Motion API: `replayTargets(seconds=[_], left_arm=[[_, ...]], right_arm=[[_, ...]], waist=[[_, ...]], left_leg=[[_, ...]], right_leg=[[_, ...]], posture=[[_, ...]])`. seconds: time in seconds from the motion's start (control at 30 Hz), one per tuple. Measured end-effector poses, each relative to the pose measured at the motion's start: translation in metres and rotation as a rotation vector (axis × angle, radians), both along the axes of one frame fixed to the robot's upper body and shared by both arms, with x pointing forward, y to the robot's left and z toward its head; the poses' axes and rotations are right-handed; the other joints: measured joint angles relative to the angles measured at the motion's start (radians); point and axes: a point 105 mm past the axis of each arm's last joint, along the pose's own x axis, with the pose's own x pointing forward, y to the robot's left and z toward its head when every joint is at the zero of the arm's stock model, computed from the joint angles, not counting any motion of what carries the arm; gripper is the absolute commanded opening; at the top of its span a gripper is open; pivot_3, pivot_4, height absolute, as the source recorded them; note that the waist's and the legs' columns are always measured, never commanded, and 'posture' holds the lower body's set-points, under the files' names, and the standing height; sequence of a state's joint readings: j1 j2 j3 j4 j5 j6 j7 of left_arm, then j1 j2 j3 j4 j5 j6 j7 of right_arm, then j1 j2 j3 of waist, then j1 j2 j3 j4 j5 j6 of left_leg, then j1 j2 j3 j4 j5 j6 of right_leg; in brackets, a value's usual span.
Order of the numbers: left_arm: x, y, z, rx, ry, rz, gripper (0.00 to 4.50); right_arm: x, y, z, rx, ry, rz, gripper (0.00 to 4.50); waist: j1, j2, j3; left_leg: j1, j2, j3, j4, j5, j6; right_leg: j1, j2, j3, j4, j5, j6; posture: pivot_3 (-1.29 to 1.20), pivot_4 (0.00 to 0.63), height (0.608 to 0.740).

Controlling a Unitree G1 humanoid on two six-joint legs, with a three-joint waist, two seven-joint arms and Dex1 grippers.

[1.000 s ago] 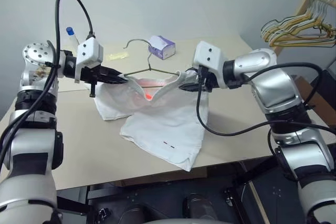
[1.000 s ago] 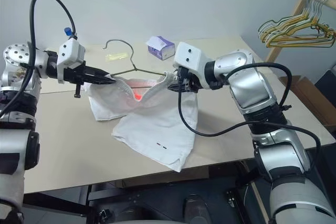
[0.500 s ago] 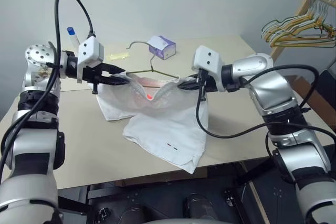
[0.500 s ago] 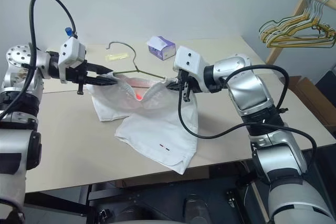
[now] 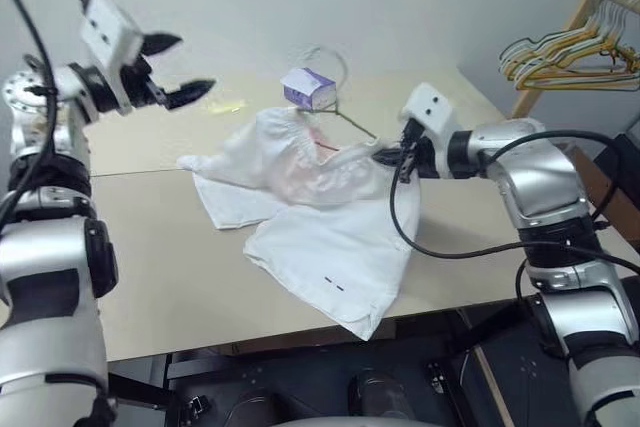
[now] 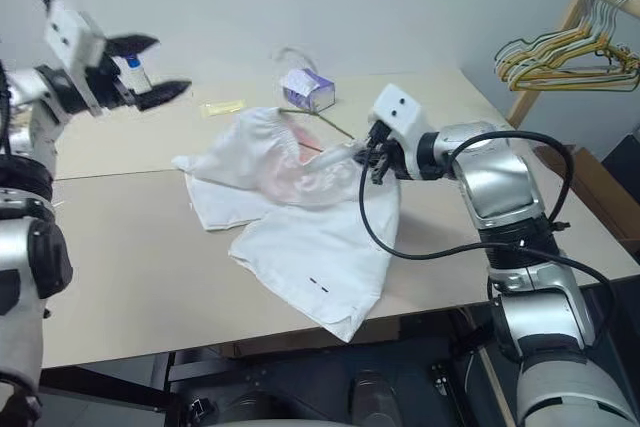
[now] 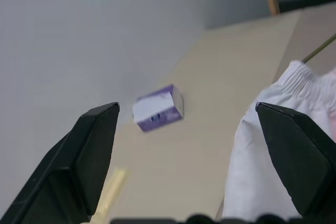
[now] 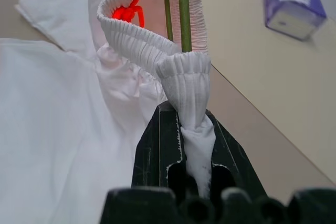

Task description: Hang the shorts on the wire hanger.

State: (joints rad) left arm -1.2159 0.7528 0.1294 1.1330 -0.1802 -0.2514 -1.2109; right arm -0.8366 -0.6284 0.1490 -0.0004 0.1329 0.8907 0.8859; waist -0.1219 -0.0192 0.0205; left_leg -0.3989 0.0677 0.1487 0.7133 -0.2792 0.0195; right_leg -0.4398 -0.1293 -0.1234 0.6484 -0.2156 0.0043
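The shorts (image 5: 310,207) lie bunched on the table (image 5: 150,267), the waistband pinched in the right gripper (image 8: 190,129) with the wire hanger (image 8: 182,9) threaded through beside it. The left gripper (image 5: 178,69) hangs spread wide and empty, well apart from the cloth. With one side unsupported, the waistband may slide off the wire — or the hanger may tip out as the right arm pulls

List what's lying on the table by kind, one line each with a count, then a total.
Shorts: 1
Wire hanger, threaded into the waistband: 1
Purple box: 1
Bottle with a blue cap: 1
Pale yellow packet: 1
Total: 5
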Motion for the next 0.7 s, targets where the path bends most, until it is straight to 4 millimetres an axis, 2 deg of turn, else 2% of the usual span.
replayTargets(seconds=[0.1,0.27,0.33,0.5,0.6,0.7], left_arm=[[-0.008,-0.005,-0.011,-0.018,0.008,-0.082,4.50],[-0.035,-0.044,-0.039,-0.132,0.097,-0.369,4.50],[-0.043,-0.055,-0.040,-0.166,0.109,-0.430,4.50],[-0.056,-0.087,-0.039,-0.245,0.098,-0.497,4.50],[-0.060,-0.101,-0.040,-0.310,0.101,-0.519,4.50],[-0.064,-0.114,-0.035,-0.363,0.085,-0.544,4.50]], right_arm=[[-0.005,-0.028,-0.006,0.020,0.056,-0.183,0.01],[-0.014,-0.074,-0.008,0.081,0.105,-0.525,0.01],[-0.015,-0.093,-0.009,0.057,0.101,-0.652,0.01],[-0.022,-0.145,-0.022,0.124,0.155,-1.016,0.01],[-0.026,-0.165,-0.027,0.114,0.143,-1.196,0.01],[-0.030,-0.182,-0.020,0.105,0.087,-1.385,0.01]], waist=[[0.000,0.000,0.000],[-0.005,0.000,0.000],[-0.009,0.000,0.000],[-0.016,0.001,-0.001],[-0.031,0.002,-0.001],[-0.048,0.003,-0.001]], left_leg=[[0.000,0.000,0.000,0.000,0.000,0.000],[0.000,0.000,-0.002,0.001,0.000,0.000],[0.001,0.000,-0.004,0.001,0.000,0.000],[0.007,0.000,-0.004,0.000,0.000,0.000],[0.009,0.000,-0.004,-0.001,0.000,0.000],[0.010,0.000,-0.004,-0.002,0.000,0.000]], right_leg=[[0.000,0.000,0.001,0.000,0.000,0.000],[0.000,0.000,0.001,0.000,0.000,0.000],[0.000,0.000,0.002,0.000,0.000,0.000],[0.005,0.000,0.004,-0.001,0.000,0.000],[0.006,0.000,0.005,-0.001,0.000,0.000],[0.006,0.000,0.006,-0.001,0.000,0.000]], posture=[[-0.15,0.000,0.740],[-0.19,0.000,0.740],[-0.20,0.000,0.740],[-0.22,0.000,0.740],[-0.23,0.000,0.740],[-0.23,0.000,0.740]])
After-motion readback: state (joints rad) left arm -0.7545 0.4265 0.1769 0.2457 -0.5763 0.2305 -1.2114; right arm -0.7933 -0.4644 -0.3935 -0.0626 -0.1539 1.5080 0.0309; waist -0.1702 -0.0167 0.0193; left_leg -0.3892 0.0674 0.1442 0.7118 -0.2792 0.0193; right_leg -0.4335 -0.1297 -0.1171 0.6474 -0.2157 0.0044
